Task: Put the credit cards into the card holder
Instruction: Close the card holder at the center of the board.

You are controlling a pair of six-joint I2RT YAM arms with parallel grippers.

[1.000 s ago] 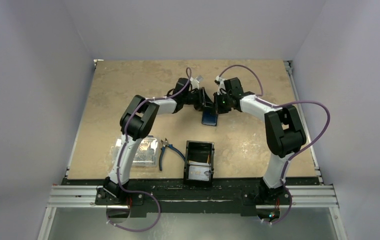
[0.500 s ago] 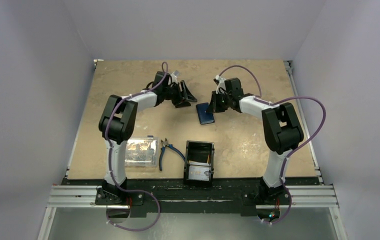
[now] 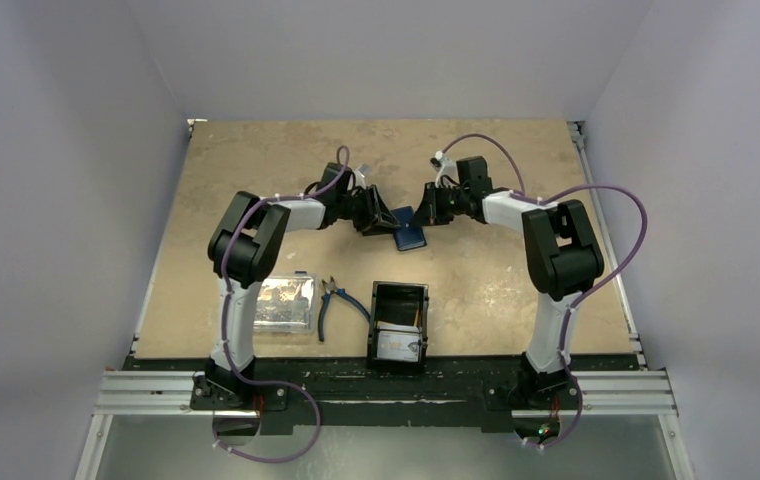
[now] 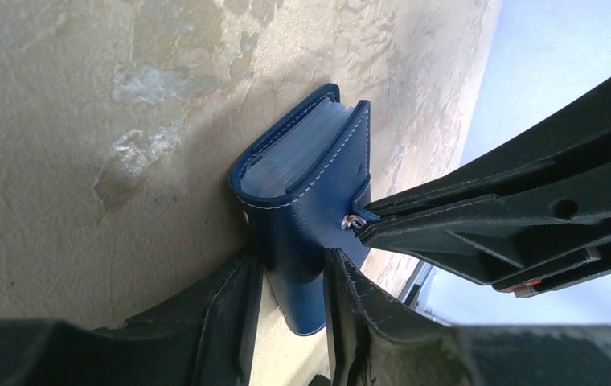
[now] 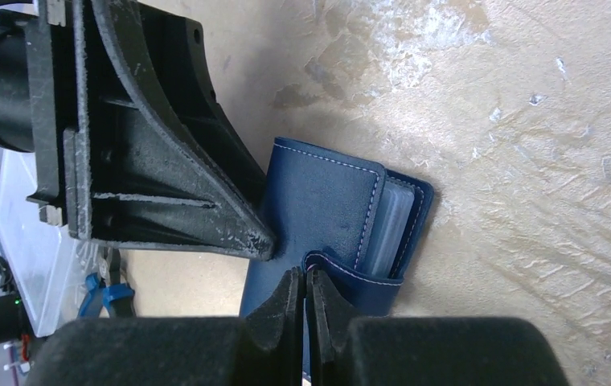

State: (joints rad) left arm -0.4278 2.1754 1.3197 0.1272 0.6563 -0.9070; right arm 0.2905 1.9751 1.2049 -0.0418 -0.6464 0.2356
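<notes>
Left wrist view has the left pincer (image 4: 290,269) parted astride the near end of the card holder (image 4: 310,193), which lies on the counter (image 4: 85,96) between both arms; a sliver of counter shows beside one finger, so it looks not yet clamped. The right pincer (image 5: 304,281) is pinched almost closed on the card holder's snap strap (image 5: 350,269). If that strap is pulled before the left side bites, the card holder may skid or lift whole instead of opening, or the thin strap may slip free.
</notes>
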